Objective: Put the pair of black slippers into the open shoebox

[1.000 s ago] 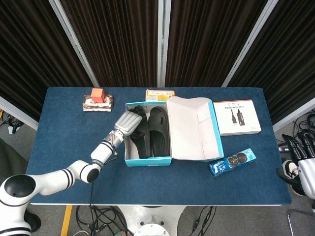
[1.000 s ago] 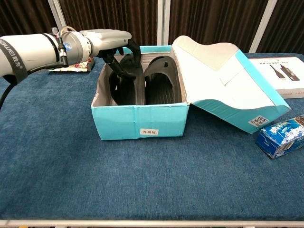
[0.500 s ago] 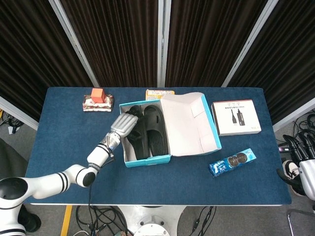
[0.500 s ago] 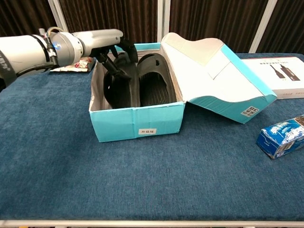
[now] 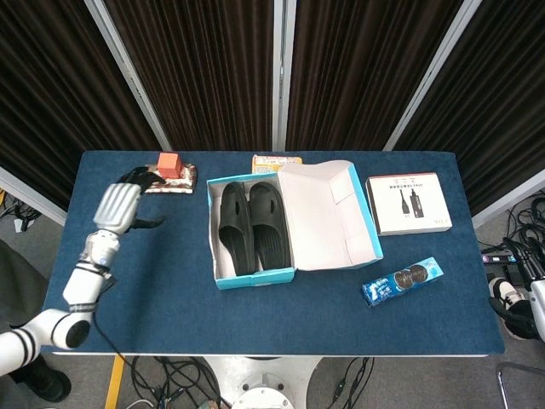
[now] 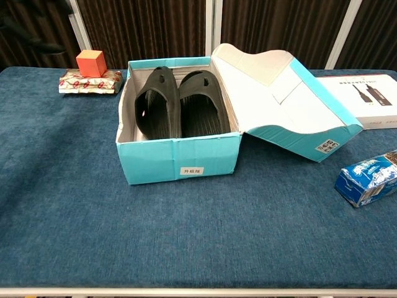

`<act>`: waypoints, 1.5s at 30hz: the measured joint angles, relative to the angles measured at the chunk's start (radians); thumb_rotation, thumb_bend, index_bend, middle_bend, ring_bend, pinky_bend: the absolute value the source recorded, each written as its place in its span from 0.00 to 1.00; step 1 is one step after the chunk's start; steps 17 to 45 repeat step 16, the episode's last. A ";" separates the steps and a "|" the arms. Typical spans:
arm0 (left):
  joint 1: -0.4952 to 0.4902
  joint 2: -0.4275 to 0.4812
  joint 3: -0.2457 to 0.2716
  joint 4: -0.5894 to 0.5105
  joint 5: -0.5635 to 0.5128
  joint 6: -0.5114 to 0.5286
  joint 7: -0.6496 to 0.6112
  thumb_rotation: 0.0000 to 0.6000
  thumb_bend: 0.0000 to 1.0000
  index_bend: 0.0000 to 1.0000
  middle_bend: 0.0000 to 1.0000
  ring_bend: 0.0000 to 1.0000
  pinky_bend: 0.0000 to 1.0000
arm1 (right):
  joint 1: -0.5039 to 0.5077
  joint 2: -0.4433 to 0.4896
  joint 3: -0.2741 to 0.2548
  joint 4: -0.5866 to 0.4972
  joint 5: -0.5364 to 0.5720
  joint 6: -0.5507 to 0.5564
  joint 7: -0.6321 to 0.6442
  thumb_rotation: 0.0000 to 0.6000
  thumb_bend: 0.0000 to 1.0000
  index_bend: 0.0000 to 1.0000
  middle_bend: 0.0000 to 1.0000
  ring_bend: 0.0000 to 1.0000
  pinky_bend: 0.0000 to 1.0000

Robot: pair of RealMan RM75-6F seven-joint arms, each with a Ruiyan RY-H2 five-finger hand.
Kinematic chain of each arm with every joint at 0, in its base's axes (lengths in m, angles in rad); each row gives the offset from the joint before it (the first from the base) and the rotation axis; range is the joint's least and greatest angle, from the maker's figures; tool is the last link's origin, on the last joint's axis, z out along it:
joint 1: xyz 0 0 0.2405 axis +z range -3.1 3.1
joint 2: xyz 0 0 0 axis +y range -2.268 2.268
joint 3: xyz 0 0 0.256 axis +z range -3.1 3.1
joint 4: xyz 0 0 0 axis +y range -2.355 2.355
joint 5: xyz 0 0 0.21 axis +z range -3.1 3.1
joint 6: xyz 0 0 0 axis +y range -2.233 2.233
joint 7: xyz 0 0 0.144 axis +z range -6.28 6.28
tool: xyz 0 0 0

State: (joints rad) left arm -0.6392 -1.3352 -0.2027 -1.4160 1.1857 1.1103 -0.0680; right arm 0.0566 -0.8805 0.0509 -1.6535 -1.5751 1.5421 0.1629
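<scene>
Open turquoise cardboard shoebox (image 5: 253,275) sits mid-table on the blue cloth-covered table (image 5: 128,281). Its hinged lid (image 5: 328,217) is thrown back to the far side from the left arm, white lining up, propped at a slant as the chest view shows. Small white label on the near wall.

Inside the box: the pair of black rubber slippers (image 5: 251,226), both in. They lie side by side, soles down, toes toward the curtain end, heels toward the labelled wall. The two touch or nearly touch along their inner edges. From the chest view (image 6: 177,108) the toe ends ride higher than the heels, leaning against the far wall. Matte black, moulded in one piece, wide strap with a small hole near each toe. Ribbed footbed visible from above.

Left hand (image 5: 117,207) hangs over the table well apart from the box, near the far left corner. Fingers (image 5: 136,176) spread loosely, holding nothing. Chest view shows only this hand's dark, blurred fingers at the top left.

Right hand: black fingers and white back at the right frame edge, off the table.

Other items on the table: orange cube on a patterned flat packet (image 5: 169,177) just beyond the left hand; small yellow-orange packet (image 5: 276,160) behind the box; flat white carton with a picture of two dark bottle-shaped devices; blue biscuit packet (image 5: 401,282) near the front edge.
</scene>
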 measured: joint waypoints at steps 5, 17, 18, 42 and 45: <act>0.146 0.040 0.064 -0.018 0.012 0.137 0.012 1.00 0.17 0.28 0.24 0.13 0.22 | 0.001 -0.032 -0.006 0.027 0.008 -0.017 0.009 1.00 0.11 0.00 0.14 0.00 0.01; 0.398 0.078 0.196 -0.097 0.127 0.432 0.107 1.00 0.17 0.28 0.24 0.13 0.21 | -0.023 -0.081 -0.034 0.038 -0.017 0.002 -0.015 1.00 0.15 0.00 0.14 0.00 0.01; 0.398 0.078 0.196 -0.097 0.127 0.432 0.107 1.00 0.17 0.28 0.24 0.13 0.21 | -0.023 -0.081 -0.034 0.038 -0.017 0.002 -0.015 1.00 0.15 0.00 0.14 0.00 0.01; 0.398 0.078 0.196 -0.097 0.127 0.432 0.107 1.00 0.17 0.28 0.24 0.13 0.21 | -0.023 -0.081 -0.034 0.038 -0.017 0.002 -0.015 1.00 0.15 0.00 0.14 0.00 0.01; 0.398 0.078 0.196 -0.097 0.127 0.432 0.107 1.00 0.17 0.28 0.24 0.13 0.21 | -0.023 -0.081 -0.034 0.038 -0.017 0.002 -0.015 1.00 0.15 0.00 0.14 0.00 0.01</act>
